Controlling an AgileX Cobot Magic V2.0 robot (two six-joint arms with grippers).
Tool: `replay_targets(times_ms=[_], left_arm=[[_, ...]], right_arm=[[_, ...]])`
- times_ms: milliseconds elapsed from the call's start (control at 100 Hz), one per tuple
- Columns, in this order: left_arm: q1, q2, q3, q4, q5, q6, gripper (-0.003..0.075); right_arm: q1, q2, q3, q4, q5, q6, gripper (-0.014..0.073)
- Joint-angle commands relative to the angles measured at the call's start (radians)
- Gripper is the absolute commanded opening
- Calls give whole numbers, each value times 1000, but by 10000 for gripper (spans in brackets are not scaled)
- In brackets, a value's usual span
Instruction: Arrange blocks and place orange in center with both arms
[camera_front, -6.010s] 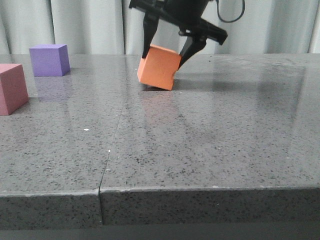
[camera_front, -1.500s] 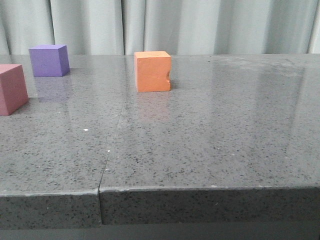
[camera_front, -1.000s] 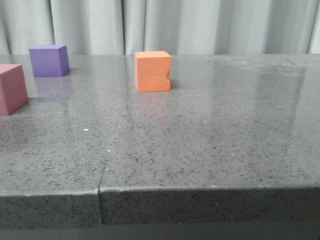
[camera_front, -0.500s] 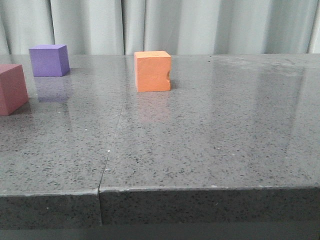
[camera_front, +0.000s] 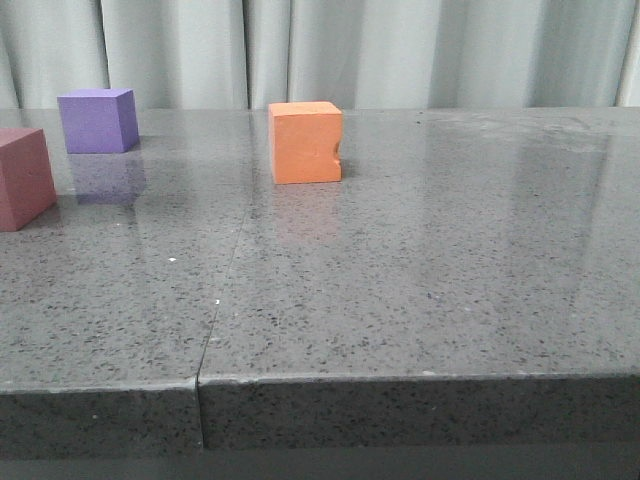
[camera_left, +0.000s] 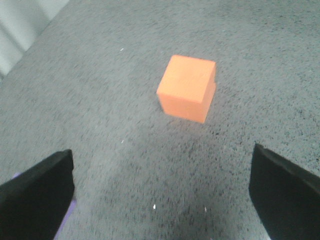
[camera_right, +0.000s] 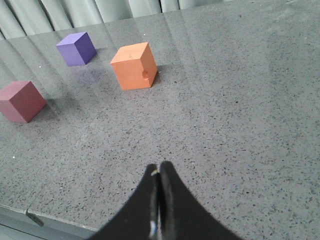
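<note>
The orange cube (camera_front: 305, 142) stands upright on the grey table, its rounded notch on the right edge; it also shows in the left wrist view (camera_left: 187, 88) and the right wrist view (camera_right: 134, 66). The purple cube (camera_front: 97, 120) sits far back left, the pink cube (camera_front: 22, 178) at the left edge. In the right wrist view the purple (camera_right: 76, 48) and pink (camera_right: 22, 101) cubes also show. My left gripper (camera_left: 161, 195) is open and empty above the table, short of the orange cube. My right gripper (camera_right: 160, 170) is shut and empty near the table's front edge. Neither gripper shows in the front view.
A seam (camera_front: 225, 290) runs through the speckled grey tabletop from front to back. A pale curtain (camera_front: 400, 50) hangs behind the table. A sliver of purple shows beside the left finger (camera_left: 37, 192).
Earlier a gripper held the orange cube tilted; it has let go and left the front view. The cube now stands flat. A faint shadow shifts over the left of the table.
</note>
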Motion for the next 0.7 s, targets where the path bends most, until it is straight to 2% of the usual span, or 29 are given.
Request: replay_targets(times_ms=[0,340,690], left_arm=[[-48,5,-67,-8,-51,2,671],[-178,160,-176,10,-116,2,671],[-252,289,-189,16,-228,2,671]], right_arm=[[0,7,-24,-11,-78,-12,-67],[0,7,-24,-11,-78,-12,-67],[0,7,-24,-11,-78,-12,-67]])
